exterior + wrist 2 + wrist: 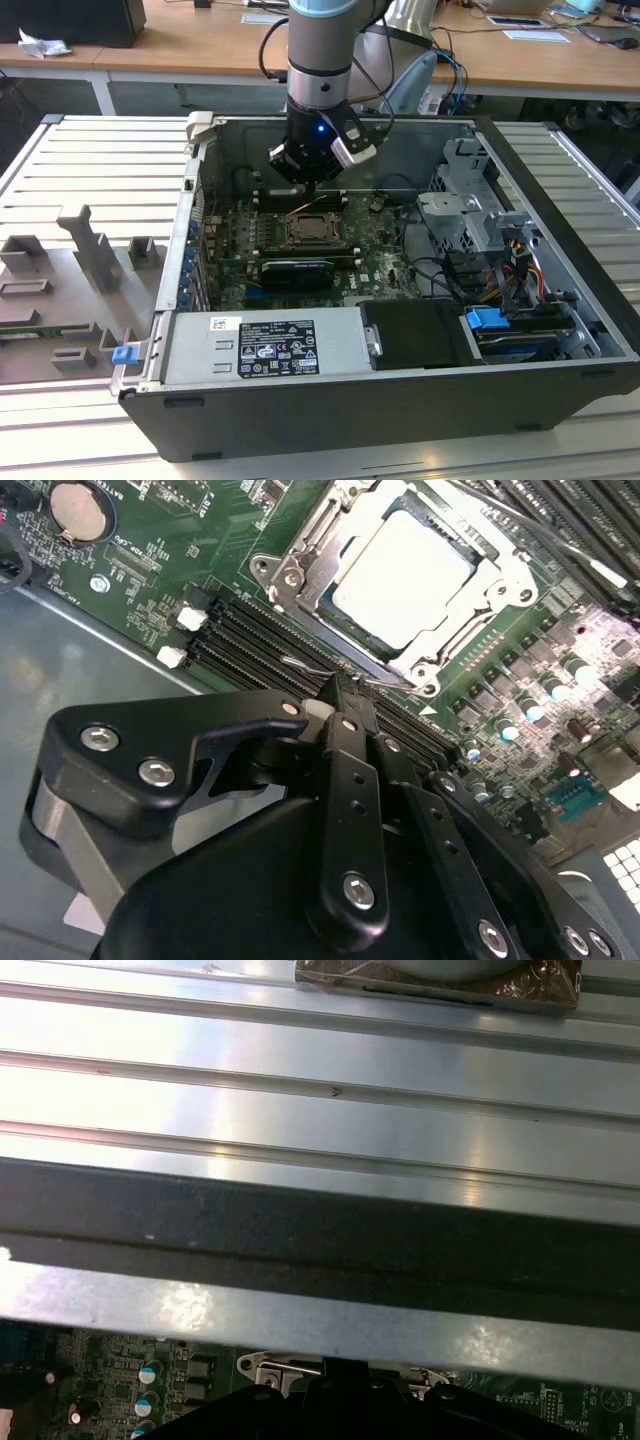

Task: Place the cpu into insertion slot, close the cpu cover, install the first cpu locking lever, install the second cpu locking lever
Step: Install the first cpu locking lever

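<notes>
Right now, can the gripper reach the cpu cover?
Probably yes. The gripper hangs just beside the cpu cover, inside the open case, over the memory slots, and nothing stands between the two.

Computer case wall (pixel 320 1235) against a ribbed metal table (pixel 300 1060)
The dark case wall runs between the gleaming grooved table and a strip of green circuit board (pixel 110 1370), where the black gripper (pixel 345 1375) sits.
</notes>
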{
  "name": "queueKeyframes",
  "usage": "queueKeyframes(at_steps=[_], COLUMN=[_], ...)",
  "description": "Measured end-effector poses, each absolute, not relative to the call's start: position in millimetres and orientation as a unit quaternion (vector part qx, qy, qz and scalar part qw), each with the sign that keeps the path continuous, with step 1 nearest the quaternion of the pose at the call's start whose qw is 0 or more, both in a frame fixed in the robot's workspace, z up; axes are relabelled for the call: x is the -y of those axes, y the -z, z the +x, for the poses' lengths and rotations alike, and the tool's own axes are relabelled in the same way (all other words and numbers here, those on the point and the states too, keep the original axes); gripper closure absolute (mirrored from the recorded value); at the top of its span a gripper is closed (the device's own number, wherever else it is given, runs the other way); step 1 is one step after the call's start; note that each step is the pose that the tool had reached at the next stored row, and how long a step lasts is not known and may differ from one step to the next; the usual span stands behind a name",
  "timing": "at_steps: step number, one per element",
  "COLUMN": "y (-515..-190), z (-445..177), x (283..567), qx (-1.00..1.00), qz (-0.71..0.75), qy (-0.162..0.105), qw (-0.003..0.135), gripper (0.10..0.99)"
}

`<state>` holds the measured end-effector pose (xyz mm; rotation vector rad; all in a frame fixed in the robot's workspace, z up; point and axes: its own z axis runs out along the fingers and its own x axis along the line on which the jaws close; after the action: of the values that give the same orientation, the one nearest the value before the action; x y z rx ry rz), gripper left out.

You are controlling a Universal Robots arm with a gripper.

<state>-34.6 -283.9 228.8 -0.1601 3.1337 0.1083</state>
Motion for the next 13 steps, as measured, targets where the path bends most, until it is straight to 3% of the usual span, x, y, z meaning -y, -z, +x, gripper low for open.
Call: queueKeyframes(at_steps=[13], y=[-225.8], z=[-34.5], x=[283.9], qx=[-0.998], qz=[-0.051], qy=[-0.037], qw=[0.001], gripper=[0.980])
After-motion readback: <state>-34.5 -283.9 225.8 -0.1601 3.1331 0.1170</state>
